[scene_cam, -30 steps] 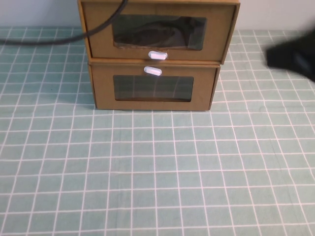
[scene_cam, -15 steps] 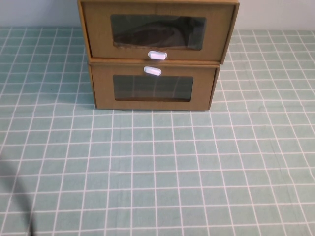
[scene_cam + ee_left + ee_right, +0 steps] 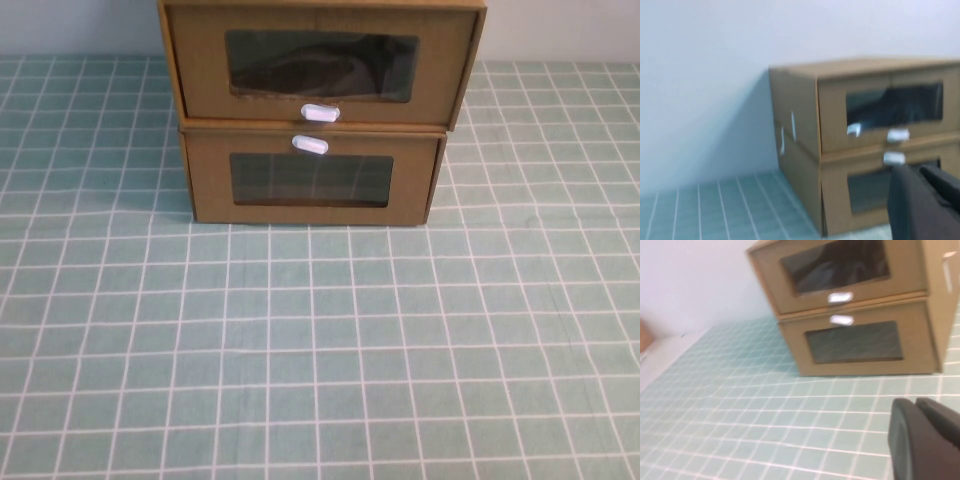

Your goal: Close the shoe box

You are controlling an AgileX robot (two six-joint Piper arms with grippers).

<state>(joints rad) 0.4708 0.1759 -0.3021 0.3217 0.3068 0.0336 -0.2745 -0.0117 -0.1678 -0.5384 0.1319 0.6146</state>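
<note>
Shoe box (image 3: 320, 62): upper of two stacked cardboard boxes, resting directly on the lower box; its front looks nearly flush with its shell, so the closing seems done or almost done.
Pull tab (image 3: 320, 113): just under the shoe box window.
Lower box (image 3: 312, 180): bears the shoe box; its front appears pushed in.
Left gripper (image 3: 922, 205): off to the shoe box's left, clear of it; whether its fingers are released or clenched cannot be told.
Right gripper (image 3: 925, 440): in front of the shoe box, apart from it; finger state likewise unclear.
Cloth (image 3: 320, 350): checked green, under the stack.
</note>
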